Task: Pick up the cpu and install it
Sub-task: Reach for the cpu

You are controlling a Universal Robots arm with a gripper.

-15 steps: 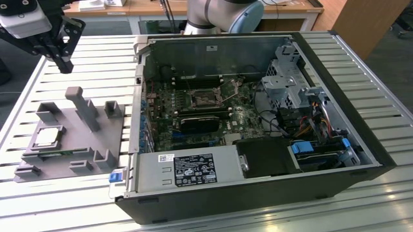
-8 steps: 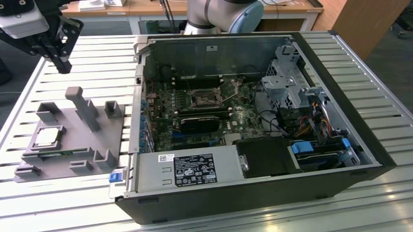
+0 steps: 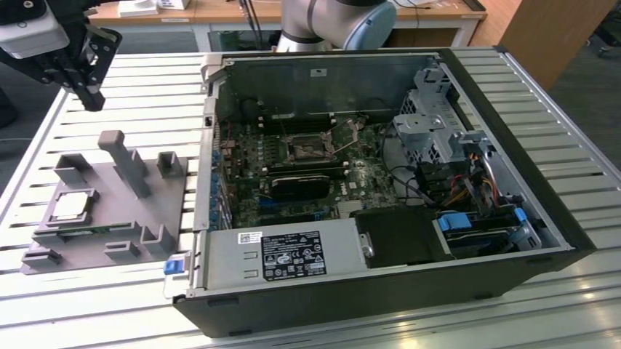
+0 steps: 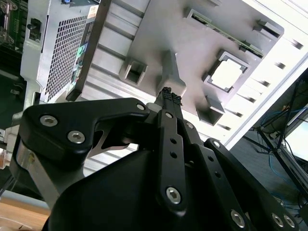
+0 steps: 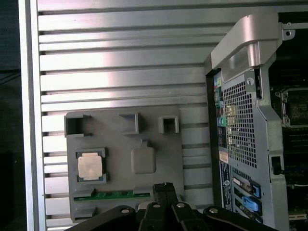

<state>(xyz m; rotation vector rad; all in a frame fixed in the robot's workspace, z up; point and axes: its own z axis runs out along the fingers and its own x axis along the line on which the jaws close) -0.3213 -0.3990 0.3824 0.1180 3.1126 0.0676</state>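
Observation:
The cpu (image 3: pixel 74 206) lies flat, silvery top up, in a square recess of the grey tray (image 3: pixel 167 212) at the exterior view's left. My gripper (image 3: pixel 91 96) hangs well above the table behind the tray, shut with nothing between its fingers. In the first wrist view the closed gripper (image 5: pixel 165 187) is off to the side of the cpu (image 5: pixel 90 166), near the tray (image 5: pixel 120 144) edge. In the second wrist view the gripper (image 4: pixel 169 96) lines up with a tray post, the cpu (image 4: pixel 226 74) beyond it. The black socket (image 3: pixel 308 147) sits on the motherboard inside the case.
The open computer case (image 3: pixel 505 145) takes up the middle and right of the slatted metal table (image 3: pixel 145 109). Upright posts (image 3: pixel 124 160) rise from the tray. A green memory stick (image 5: pixel 115 194) lies in a tray slot. A power supply (image 3: pixel 281 254) and a drive cage (image 3: pixel 427 116) flank the motherboard.

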